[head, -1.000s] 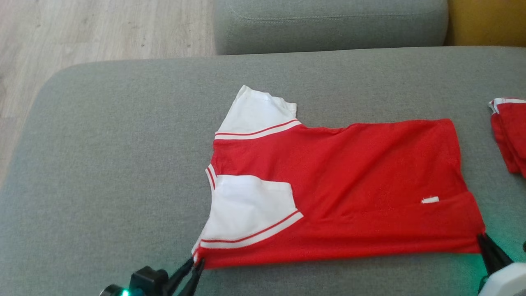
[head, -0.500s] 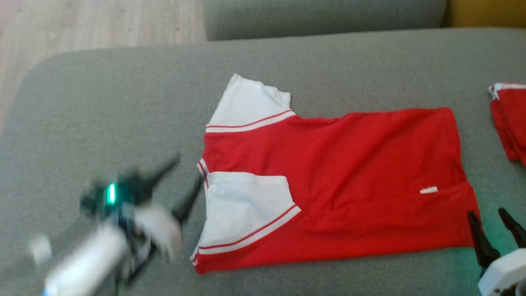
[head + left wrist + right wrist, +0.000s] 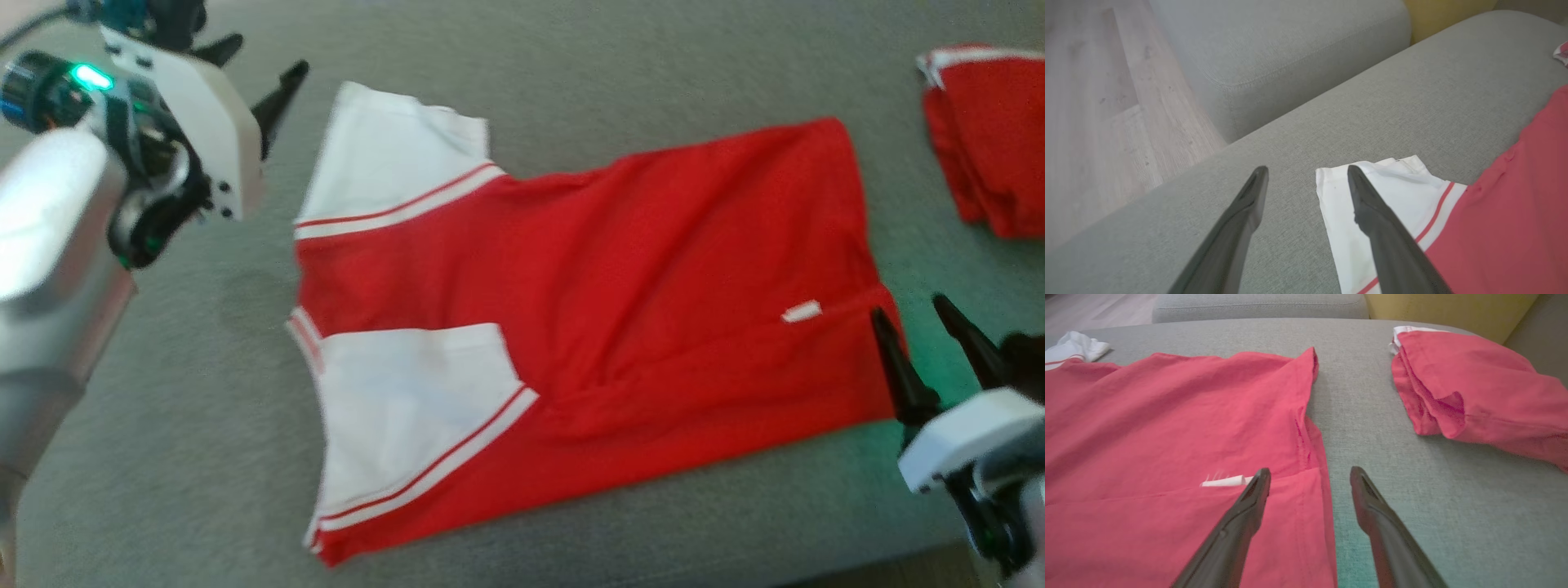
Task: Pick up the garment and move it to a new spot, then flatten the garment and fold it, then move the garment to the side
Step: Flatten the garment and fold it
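Note:
The garment [image 3: 620,286], a red shirt with white sleeves, lies flat on the grey sofa cushion [image 3: 204,392], its near long edge folded over and one white sleeve [image 3: 408,408] lying on the red. My left gripper [image 3: 265,57] is open just left of the far white sleeve [image 3: 392,155]; in the left wrist view that gripper [image 3: 1306,171] straddles the sleeve's corner [image 3: 1392,188] from above. At the hem side my right gripper [image 3: 908,309] is open and holds nothing. In the right wrist view it [image 3: 1308,471] hovers over the hem edge [image 3: 1314,465], near a white label [image 3: 1222,482].
A second folded red garment [image 3: 988,139] lies at the cushion's far right, also seen as a red bundle [image 3: 1474,384]. Another grey cushion [image 3: 1290,53] and wooden floor [image 3: 1094,102] lie beyond the left end. A yellow surface [image 3: 1453,310] stands at the back.
Both grippers let go of the garment's near edge and opened. The left arm swung up to the far sleeve, the right moved up along the hem. The head camera tilted down and shifted.

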`<state>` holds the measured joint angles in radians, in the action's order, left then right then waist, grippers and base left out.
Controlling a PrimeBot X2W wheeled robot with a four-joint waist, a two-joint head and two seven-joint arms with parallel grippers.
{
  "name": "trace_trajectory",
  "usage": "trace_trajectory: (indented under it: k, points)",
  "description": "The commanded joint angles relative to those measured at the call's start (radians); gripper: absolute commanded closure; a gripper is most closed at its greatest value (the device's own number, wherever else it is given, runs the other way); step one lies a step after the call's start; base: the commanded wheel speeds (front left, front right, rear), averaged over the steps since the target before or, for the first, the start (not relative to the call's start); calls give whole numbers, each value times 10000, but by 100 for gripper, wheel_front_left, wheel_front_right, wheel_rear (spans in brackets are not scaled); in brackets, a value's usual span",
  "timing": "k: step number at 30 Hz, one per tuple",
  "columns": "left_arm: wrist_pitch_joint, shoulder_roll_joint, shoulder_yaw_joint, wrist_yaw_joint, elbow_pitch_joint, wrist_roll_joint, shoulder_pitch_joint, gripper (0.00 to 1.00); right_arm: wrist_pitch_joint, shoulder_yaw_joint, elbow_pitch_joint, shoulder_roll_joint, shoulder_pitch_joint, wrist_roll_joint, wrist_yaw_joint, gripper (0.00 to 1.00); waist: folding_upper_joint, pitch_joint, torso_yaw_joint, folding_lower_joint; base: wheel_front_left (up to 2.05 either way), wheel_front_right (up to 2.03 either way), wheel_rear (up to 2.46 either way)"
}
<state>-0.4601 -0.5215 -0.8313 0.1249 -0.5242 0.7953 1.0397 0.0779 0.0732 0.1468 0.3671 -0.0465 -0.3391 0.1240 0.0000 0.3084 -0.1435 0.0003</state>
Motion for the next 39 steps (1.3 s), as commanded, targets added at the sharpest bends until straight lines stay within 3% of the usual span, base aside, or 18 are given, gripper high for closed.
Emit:
trace_trajectory:
  k: [1,16,30,31,32,34,35,36,39]
  points:
    - [-53,-359,259,52,5,168,557,0,-141,213,-190,291,-261,43,67,0,0,579,-660,-3,0,0,0]
    - [-372,-1005,-1080,56,-1800,1235,1886,0,-645,892,561,159,-1151,-164,67,0,0,1592,-1558,-3,0,0,0]
    - [-634,-1182,-2007,57,-1764,2193,2018,0,-1008,996,1119,-11,-1598,-187,67,0,0,1822,-1810,-3,0,0,0]
    - [-700,-1199,-2074,57,-1733,2273,2016,5,-1029,1011,1157,-28,-1616,-190,67,0,0,1824,-1831,-3,0,0,0]
    - [-759,-1228,-2134,57,-1702,2353,2014,29,-1046,1021,1192,-47,-1633,-202,67,0,0,1825,-1858,-3,0,0,0]
    - [-822,-1301,-2228,57,-1644,2500,2015,65,-1079,1029,1260,-118,-1671,-366,67,0,0,1834,-1922,-3,0,0,0]
    - [-854,-1325,-2274,57,-1628,2566,2006,74,-1096,1056,1298,-110,-1695,-419,67,0,0,1836,-1940,-3,0,0,0]
    - [-922,-1344,-2335,57,-1600,2636,1990,96,-1112,1085,1330,-92,-1717,-441,67,0,0,1838,-1956,-3,0,0,0]
    - [-985,-1444,-2483,57,-1411,2826,1986,100,-1162,1114,1431,-43,-1814,-487,67,0,0,1849,-1978,-3,0,0,0]
